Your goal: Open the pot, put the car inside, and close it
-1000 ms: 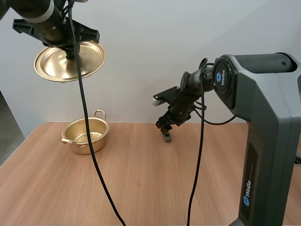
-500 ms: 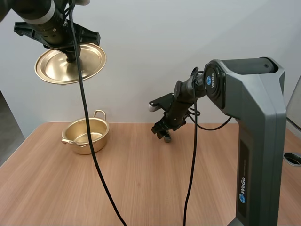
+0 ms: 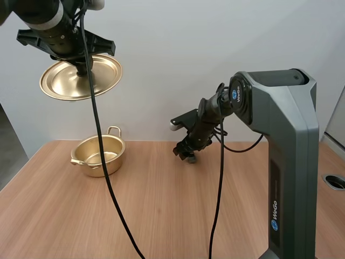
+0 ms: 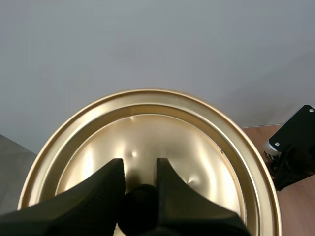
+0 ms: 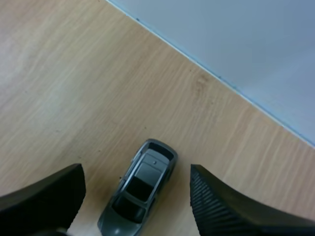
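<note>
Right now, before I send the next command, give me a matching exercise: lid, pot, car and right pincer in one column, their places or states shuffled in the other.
Things:
1. lid
2. pot
3. car
4. right pincer

Places or states:
A. open, straddling the car
B. standing uncovered at the left of the table
C. held aloft by the left pincer
D. lying on the table, ungripped

Pairs: 1-C, 2-B, 3-D, 4-A.
</note>
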`<state>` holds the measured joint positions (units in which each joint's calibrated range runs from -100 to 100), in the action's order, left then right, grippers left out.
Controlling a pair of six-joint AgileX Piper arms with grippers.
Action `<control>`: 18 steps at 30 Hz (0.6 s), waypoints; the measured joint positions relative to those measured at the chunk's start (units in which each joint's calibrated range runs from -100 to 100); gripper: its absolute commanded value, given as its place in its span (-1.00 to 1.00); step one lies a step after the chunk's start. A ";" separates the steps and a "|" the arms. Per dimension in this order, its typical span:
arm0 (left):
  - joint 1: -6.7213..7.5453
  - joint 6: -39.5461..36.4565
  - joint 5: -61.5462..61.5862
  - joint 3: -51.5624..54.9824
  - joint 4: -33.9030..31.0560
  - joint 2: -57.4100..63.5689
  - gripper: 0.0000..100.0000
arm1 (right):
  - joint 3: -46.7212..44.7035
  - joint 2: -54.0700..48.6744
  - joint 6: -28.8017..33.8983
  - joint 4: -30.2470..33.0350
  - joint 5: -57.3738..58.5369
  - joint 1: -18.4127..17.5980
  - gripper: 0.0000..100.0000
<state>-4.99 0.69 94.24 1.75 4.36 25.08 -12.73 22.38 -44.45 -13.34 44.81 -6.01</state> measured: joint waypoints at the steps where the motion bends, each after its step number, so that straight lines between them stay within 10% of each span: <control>1: 0.00 0.00 0.17 0.00 0.00 0.12 -1.00 | 0.00 0.60 0.14 -0.25 -0.26 0.00 1.00; 10: 0.00 0.00 2.23 0.00 0.00 0.12 -1.00 | 0.13 3.42 -0.05 -0.32 -1.31 0.00 0.90; 14: 0.00 0.00 2.68 0.00 0.00 0.12 -1.00 | 0.13 3.44 -0.16 -0.29 -0.71 0.00 -1.00; 18: 0.00 0.00 3.17 0.00 0.00 0.12 -1.00 | 0.13 3.55 2.41 -0.29 0.63 0.00 -1.00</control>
<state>-4.99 0.69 97.42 1.75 4.36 25.20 -12.60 25.93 -42.05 -13.62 45.44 -6.01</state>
